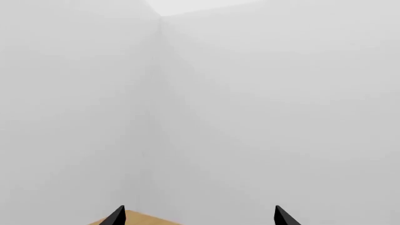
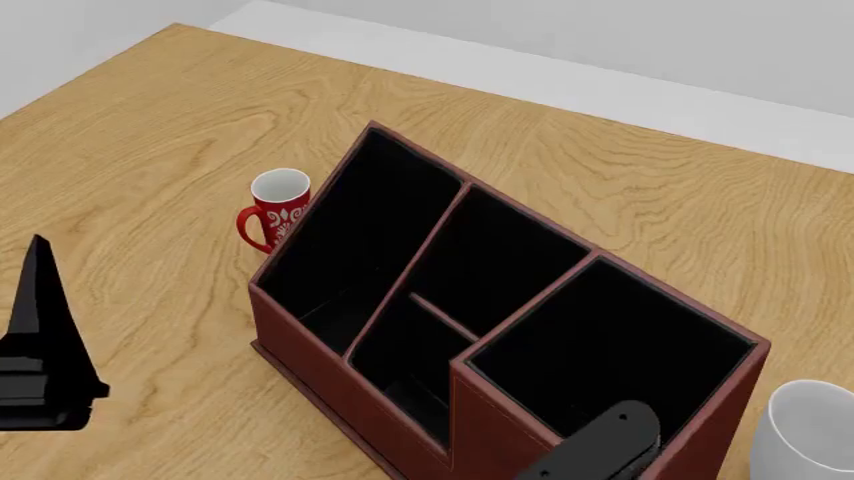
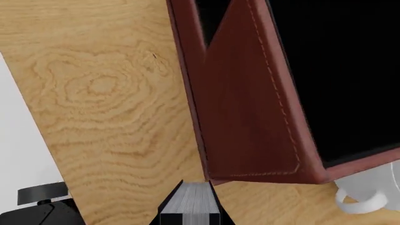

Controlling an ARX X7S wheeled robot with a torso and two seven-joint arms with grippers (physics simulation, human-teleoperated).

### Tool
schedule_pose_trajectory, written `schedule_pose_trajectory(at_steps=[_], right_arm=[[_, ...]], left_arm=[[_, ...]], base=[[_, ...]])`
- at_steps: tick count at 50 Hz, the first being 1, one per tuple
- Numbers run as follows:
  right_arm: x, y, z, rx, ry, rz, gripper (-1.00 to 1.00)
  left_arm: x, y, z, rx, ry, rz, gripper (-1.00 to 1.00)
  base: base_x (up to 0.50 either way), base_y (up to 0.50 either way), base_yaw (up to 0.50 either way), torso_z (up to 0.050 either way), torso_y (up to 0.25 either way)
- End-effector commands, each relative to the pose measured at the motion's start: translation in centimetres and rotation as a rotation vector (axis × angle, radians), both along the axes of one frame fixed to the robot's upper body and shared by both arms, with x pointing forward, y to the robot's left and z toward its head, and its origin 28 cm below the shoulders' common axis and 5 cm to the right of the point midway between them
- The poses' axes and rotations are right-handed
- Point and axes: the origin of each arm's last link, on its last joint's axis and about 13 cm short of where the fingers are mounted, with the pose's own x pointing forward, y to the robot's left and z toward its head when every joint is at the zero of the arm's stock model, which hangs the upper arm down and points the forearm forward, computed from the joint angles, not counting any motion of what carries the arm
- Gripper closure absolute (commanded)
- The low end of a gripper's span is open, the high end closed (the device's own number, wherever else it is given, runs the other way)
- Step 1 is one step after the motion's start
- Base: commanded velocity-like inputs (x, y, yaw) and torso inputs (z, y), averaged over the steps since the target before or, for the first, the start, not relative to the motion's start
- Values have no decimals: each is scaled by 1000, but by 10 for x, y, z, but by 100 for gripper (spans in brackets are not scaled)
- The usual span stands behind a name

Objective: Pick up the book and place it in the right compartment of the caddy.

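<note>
Wooden table (image 2: 147,140): caddy (image 2: 334,385) compartments bare (black-lined).

Wooden table (image 2: 160,130), pale grey walls (image 1: 262,117)

The right gripper (image 3: 189,216) clamps its dark fingers either side of the book (image 3: 190,202), with the page edges showing between them. The right arm (image 2: 601,445) reaches in low. The left gripper (image 1: 198,216) hangs with its two black fingertips (image 1: 115,215) spread wide apart, nothing between.
</note>
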Motion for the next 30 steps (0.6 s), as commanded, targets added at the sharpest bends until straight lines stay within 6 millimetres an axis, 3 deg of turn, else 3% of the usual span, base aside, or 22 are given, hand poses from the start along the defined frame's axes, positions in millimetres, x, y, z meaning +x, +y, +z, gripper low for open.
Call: schedule_pose_trajectory(at_steps=[1, 14, 30], right_arm=[[1, 5, 25, -35, -82, 19, 100], [10, 18, 43, -25, -150, 54, 100], [25, 29, 51, 23, -215, 87, 100]], left_arm=[[-1, 1, 2, -6, -5, 0, -100], [-3, 4, 6, -24, -13, 7, -100], [-4, 6, 8, -35, -18, 8, -100]], base=[[0, 0, 0, 0, 0], [0, 0, 0, 0, 1], [0, 0, 0, 0, 1]])
